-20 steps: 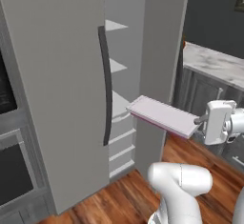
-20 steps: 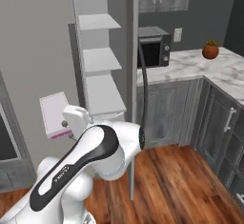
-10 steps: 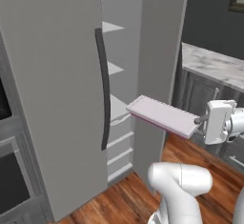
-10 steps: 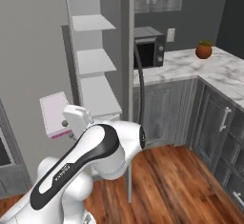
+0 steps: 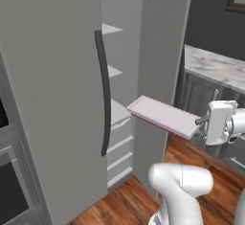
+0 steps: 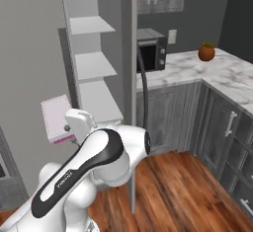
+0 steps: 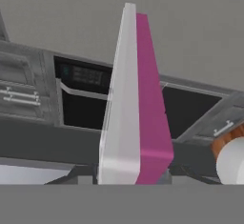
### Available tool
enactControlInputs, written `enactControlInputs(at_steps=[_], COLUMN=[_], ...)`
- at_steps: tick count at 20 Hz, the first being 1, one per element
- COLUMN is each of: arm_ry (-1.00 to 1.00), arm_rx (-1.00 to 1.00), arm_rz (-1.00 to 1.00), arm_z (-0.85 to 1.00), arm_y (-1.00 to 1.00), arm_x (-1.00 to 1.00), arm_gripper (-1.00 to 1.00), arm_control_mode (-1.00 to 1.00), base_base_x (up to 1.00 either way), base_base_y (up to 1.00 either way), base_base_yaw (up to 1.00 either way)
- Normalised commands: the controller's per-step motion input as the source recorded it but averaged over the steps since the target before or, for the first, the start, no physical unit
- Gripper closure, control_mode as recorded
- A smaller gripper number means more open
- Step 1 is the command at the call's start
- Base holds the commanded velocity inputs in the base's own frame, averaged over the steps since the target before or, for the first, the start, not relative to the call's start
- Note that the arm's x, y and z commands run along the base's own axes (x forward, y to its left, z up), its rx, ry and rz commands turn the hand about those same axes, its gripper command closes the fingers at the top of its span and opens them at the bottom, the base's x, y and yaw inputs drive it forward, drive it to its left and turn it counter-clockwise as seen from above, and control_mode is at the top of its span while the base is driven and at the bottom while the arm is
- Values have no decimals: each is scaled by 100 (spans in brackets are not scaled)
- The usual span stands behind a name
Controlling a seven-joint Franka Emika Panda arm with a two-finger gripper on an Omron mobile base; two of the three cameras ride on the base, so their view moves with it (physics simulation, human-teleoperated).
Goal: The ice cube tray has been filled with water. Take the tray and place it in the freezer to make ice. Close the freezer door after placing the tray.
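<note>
**First:** Kitchen backdrop: wooden floor [image 6: 173,186], marble counter [image 6: 197,70] with a microwave [image 6: 150,48] and a small potted plant [image 6: 206,52]. Item one, please.

**Second:** Item one: gripper [image 5: 198,121], jaws pressed tight on one short end of the ice cube tray [image 5: 162,116]. Grip unchanged over the last second.

**First:** Item two?

**Second:** The tray itself. Pale top, pink edge, held out roughly level in the air and pointing toward the freezer [image 5: 119,66]. Touching nothing but the jaws. Seen along the hand, it runs straight away from the fingers.

**First:** Outward from there?

**Second:** White shelves [image 5: 112,28] in the open compartment, just beyond the tray's far end. Freezer door [image 5: 48,99] swung wide, its dark curved handle [image 5: 103,95] facing the room.

**First:** What has changed?

**Second:** Only the vantage. The whole scene has slid and grown slightly, with the microwave shifting sideways. Arm and tray keep their place against the base, so I take it the base is rolling in.

**First:** Meaning?

**Second:** Carry phase is nearly done, by my reckoning. Tray not yet on a shelf; the door remains to be shut.
</note>
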Motion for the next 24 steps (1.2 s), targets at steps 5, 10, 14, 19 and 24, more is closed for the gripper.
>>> enactControlInputs(at_steps=[5,10,14,19,24], arm_ry=[0,0,0,0,0], arm_rx=[0,0,0,0,0], arm_rz=[0,0,0,0,0], arm_z=[0,0,0,0,0], arm_y=[0,0,0,0,0], arm_x=[0,0,0,0,0], arm_gripper=[100,100,100,100,100], arm_control_mode=[100,100,100,100,100], base_base_x=[40,46,53,57,43], base_base_y=[0,0,0,0,-1], base_base_yaw=[-9,-9,-7,-6,-4])
